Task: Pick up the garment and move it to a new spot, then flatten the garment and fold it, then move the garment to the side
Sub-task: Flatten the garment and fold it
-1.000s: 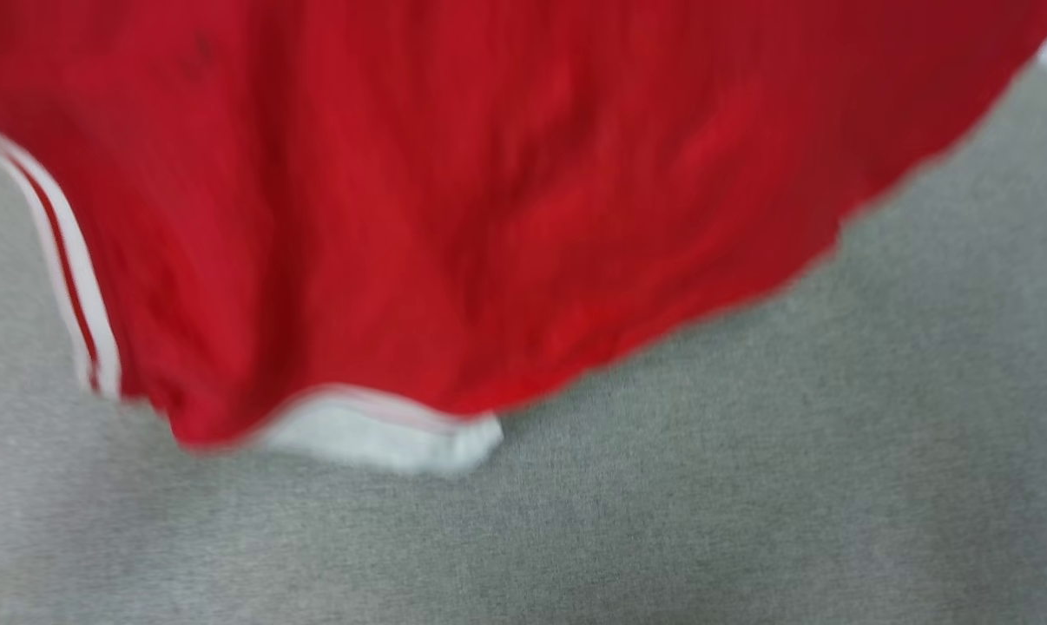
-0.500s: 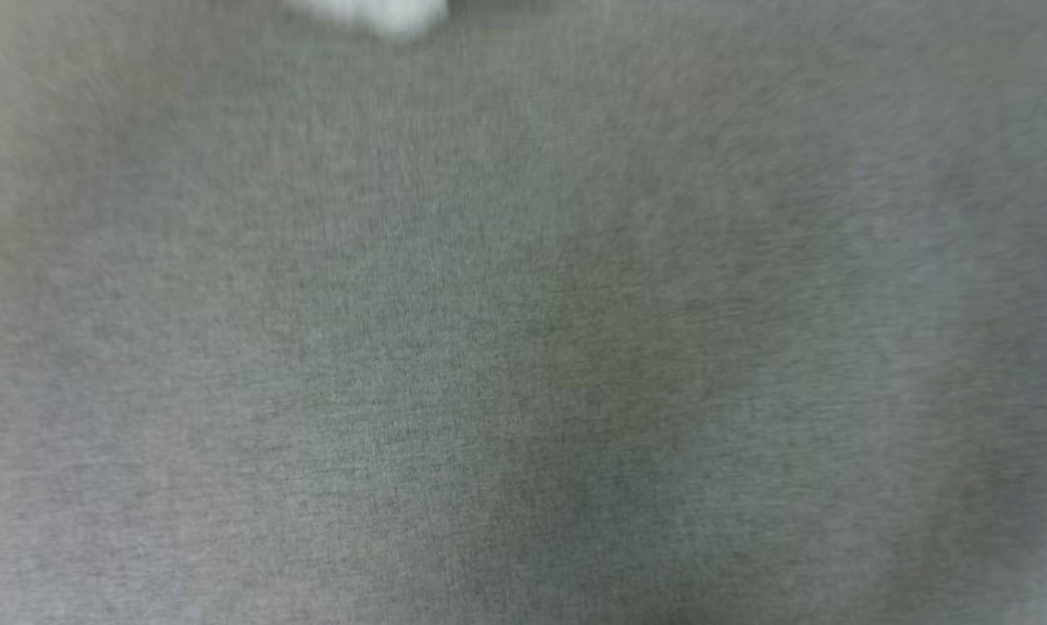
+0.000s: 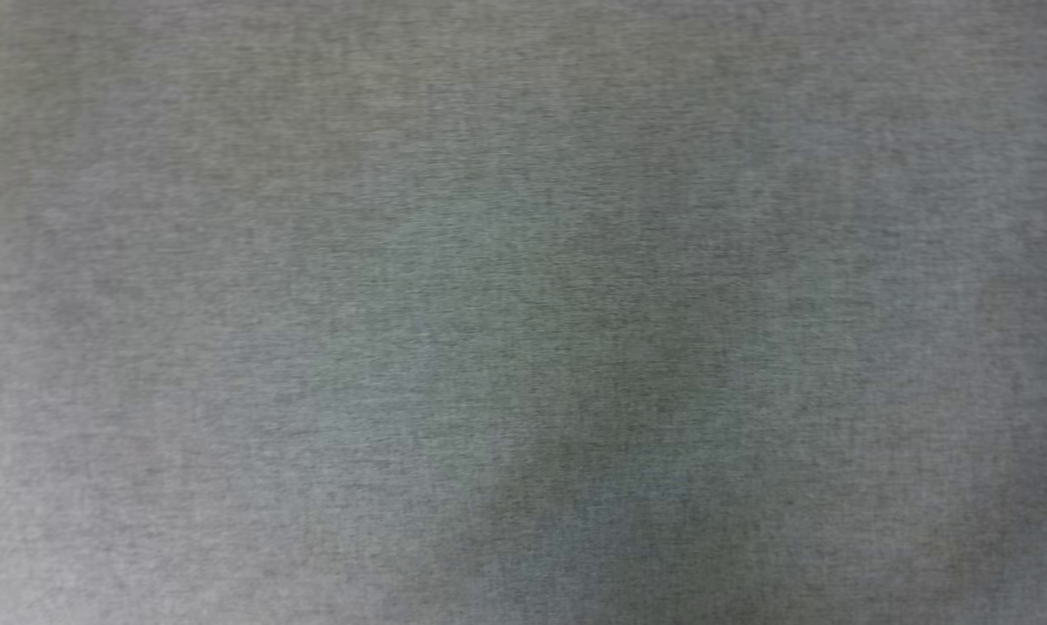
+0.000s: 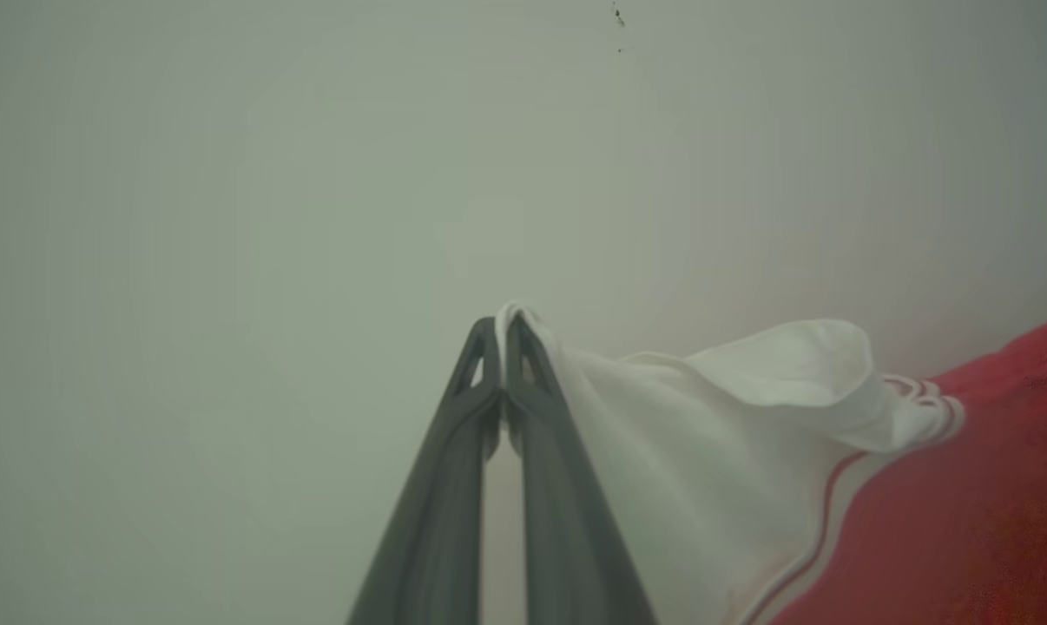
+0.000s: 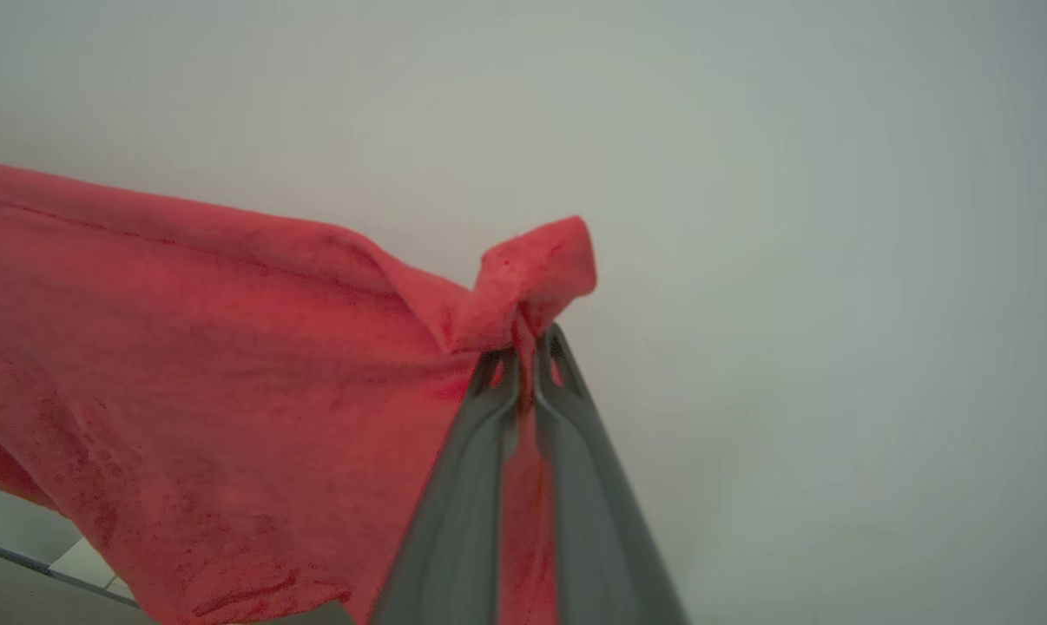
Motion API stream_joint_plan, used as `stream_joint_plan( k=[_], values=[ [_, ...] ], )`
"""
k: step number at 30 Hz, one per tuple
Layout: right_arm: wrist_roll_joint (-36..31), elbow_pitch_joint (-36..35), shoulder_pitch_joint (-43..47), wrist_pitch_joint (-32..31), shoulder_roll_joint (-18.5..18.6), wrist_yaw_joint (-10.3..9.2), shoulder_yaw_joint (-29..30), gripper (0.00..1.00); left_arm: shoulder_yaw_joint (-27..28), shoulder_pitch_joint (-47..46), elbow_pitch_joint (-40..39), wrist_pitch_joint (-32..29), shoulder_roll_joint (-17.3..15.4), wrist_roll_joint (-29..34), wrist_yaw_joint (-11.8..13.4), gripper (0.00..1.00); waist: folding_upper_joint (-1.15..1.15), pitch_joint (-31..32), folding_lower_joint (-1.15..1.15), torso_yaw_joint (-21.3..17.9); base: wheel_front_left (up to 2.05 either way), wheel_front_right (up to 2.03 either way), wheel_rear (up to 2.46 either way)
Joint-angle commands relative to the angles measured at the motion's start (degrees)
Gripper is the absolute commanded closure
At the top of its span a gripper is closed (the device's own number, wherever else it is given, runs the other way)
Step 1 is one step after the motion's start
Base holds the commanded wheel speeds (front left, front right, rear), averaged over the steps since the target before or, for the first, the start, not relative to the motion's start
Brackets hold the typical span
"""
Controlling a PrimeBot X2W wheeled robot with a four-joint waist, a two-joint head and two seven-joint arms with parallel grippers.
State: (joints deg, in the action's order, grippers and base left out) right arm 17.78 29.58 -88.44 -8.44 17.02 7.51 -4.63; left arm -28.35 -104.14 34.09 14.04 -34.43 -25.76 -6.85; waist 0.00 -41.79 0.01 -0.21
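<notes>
The garment is held up in the air by both grippers. In the left wrist view my left gripper [image 4: 499,334] is shut on the edge of its white sleeve [image 4: 706,434], and the red body [image 4: 966,521] with striped trim hangs to the right. In the right wrist view my right gripper [image 5: 528,347] is shut on a bunched red corner of the garment [image 5: 228,365], which hangs away to the left. The lettering is hidden.
The head view looks down on a grey cloth-covered surface [image 3: 523,312] with a faint shadow near the bottom middle. Behind both grippers is a plain pale wall [image 4: 228,217]. A strip of pale floor or edge [image 5: 63,564] shows at the right wrist view's lower left.
In the head view the red garment rose out of the top of the picture: a second ago it covered the upper half, then only a white scrap showed, now just grey cloth.
</notes>
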Motion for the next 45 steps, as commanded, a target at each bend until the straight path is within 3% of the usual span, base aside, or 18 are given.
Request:
stream_joint_plan(
  k=[1, 6, 15, 20, 28, 37, 40, 45],
  values=[
    [-0.63, 0.67, 2.03, 0.72, 0.09, -0.04, -1.22, 1.0, -0.45, 2.19, 0.56, 0.44, 0.42, -0.33, -0.13, 1.0, 0.0, 0.04, -0.01, 0.73, 0.0, 0.0, 0.0],
    [1.0, 2.62, 9.02, 2.58, 1.67, -0.05, -6.59, 1.0, -2.41, 12.81, 0.86, 1.17, 1.65, -1.22, -0.39, 1.0, 0.0, 2.4, -0.01, 2.22, 0.0, 0.0, 0.0],
    [5.92, 4.12, 26.85, 2.9, 3.7, -0.03, -12.89, 1.0, -2.09, 41.01, -8.1, 1.21, 2.03, -2.15, 0.14, 1.0, 0.0, 11.58, -0.01, 3.63, 0.0, 0.0, 0.0],
    [9.08, 2.34, 36.3, 1.92, 6.85, -0.04, -18.15, 1.0, -3.71, 55.97, -12.24, 0.68, 0.95, -3.82, 1.13, 1.0, 0.0, 17.57, -0.01, 4.73, 0.0, 0.0, 0.0],
    [14.56, -2.02, 50.39, 2.04, 13.32, -0.04, -23.76, 1.0, -8.41, 75.66, -18.56, -5.27, -2.5, -8.17, 1.81, 1.0, 0.0, 25.88, -0.01, 6.45, 0.0, 0.0, 0.0],
    [22.06, -7.32, 64.14, -0.62, 18.45, -0.05, -23.01, 1.0, -9.81, 91.02, -30.77, -12.48, -8.44, -13.72, 5.41, 1.0, 0.0, 32.29, -0.01, 7.13, 0.0, 0.0, 0.0],
    [25.39, -8.81, 70.11, -1.58, 18.12, -0.04, -20.85, 1.0, -11.04, 95.63, -35.91, -14.99, -10.36, -16.33, 5.04, 1.0, 0.0, 34.01, -0.01, 7.28, 0.0, 0.0, 0.0],
    [27.68, -12.87, 79.48, -3.6, 18.73, -0.05, -18.32, 1.0, -11.42, 102.94, -41.15, -17.08, -13.01, -19.67, 7.91, 1.0, 0.0, 36.79, -0.01, 6.97, 0.0, 0.0, 0.0]
  ],
)
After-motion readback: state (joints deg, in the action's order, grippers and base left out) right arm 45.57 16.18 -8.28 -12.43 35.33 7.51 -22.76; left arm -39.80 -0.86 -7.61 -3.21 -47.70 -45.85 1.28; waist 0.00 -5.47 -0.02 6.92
